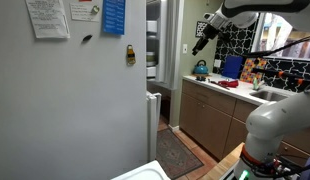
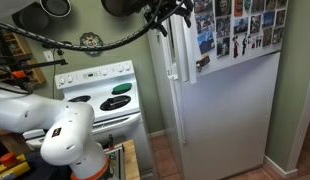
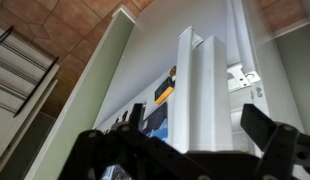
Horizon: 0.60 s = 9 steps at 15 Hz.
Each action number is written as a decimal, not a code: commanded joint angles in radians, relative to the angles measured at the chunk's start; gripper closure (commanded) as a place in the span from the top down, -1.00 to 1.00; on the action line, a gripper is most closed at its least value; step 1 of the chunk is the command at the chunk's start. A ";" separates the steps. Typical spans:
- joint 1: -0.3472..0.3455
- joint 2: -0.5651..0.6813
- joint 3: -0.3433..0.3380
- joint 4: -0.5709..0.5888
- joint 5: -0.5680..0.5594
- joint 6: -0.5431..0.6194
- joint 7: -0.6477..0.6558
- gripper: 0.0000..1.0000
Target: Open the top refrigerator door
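You're looking at the top refrigerator door (image 1: 152, 50) edge-on in one exterior view: a narrow pale strip w/ its long axis running straight up and down, standing at the front edge of the fridge side (image 1: 75, 100) that is carrying papers and magnets. It's sitting above the lower door (image 1: 152, 125), but the two aren't lining up in one vertical run. In an exterior view the door (image 2: 185, 60) is facing toward the camera, w/ its white handle (image 2: 173, 55) running vertical along it. It's looking swung open from the fridge body; its inner bins are showing.

Your gripper (image 2: 160, 18) is hanging high, near the top end of that handle; can't tell if it's touching. In an exterior view the gripper (image 1: 202, 38) is showing above the kitchen worktop (image 1: 210, 85), apart from the door strip.

In the wrist view the gripper (image 3: 185, 140) is spreading its dark fingers (image 3: 275, 145) wide w/ nothing between them, and the door (image 3: 213, 100) is rising as tall white strips beyond.
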 commanded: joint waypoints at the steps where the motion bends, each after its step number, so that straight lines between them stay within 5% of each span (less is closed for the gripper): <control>1: 0.009 -0.111 -0.020 -0.041 -0.056 -0.142 0.101 1.00; 9: 0.050 -0.195 -0.032 -0.054 -0.044 -0.241 0.195 1.00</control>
